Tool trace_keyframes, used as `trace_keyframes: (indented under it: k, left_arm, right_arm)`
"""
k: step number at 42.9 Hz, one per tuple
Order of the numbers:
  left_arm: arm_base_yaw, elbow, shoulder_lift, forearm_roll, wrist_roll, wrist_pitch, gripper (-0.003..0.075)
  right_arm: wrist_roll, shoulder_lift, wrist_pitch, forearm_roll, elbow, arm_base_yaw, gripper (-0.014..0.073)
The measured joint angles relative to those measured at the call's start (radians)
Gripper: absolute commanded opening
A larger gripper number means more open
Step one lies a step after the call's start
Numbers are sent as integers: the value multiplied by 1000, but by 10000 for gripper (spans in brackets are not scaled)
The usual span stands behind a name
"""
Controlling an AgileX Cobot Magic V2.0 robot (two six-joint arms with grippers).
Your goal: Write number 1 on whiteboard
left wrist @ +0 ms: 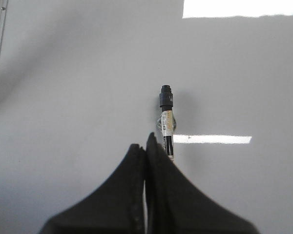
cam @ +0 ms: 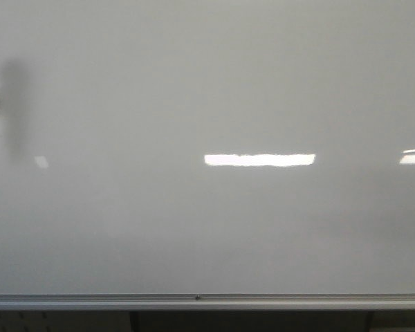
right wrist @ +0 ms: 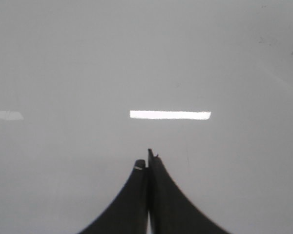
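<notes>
The glossy grey-white whiteboard (cam: 214,90) is filling the front view above its aluminium rail, and no stroke of the number 1 is showing anywhere. The left gripper (left wrist: 147,146), jaws shut and empty, is pointing at a slim black-tipped marker (left wrist: 166,117) on the board. The right gripper (right wrist: 147,163) is hovering, jaws pressed together.

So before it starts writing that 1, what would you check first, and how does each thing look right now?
1. Marker held in the left tool: not ok, still on the board.
2. Marker uncapped, tip facing the whiteboard: not ok, hanging flat along it.
3. Tip touching the board: not ok, the marker is not in the jaws.
4. Writing area free of old strokes: ok in the front view, only light reflections.
5. Right tool out of the way: ok, shut and empty.
6. The number 1 drawn: not ok, no stroke visible.
</notes>
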Motion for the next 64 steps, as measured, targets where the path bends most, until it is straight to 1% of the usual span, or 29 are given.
trace_keyframes:
  k: [59,64]
  left_arm:
    - [-2,0,0,0,0,0,-20]
    - [-2,0,0,0,0,-40,-20]
  right_arm:
    - [0,0,-16,0,0,0,-95]
    - [0,0,-22,0,0,0,-95]
